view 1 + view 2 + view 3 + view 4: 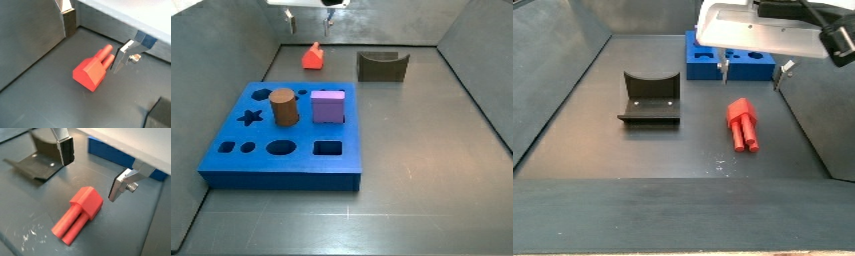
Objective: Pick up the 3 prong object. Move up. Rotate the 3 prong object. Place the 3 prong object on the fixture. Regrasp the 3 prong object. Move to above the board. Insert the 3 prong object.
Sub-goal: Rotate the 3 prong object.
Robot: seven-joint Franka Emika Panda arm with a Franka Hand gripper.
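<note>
The claw hangs above the red 2 prong object, its fingers spread wide and holding nothing. The object lies flat on the dark floor, apart from both fingers, in both wrist views. In a side view it rests between the fixture and the side wall, near the blue board. On the board stand a brown cylinder and a purple cube.

hand | white housing | flat silver fingers | dark pads | small screw
</note>
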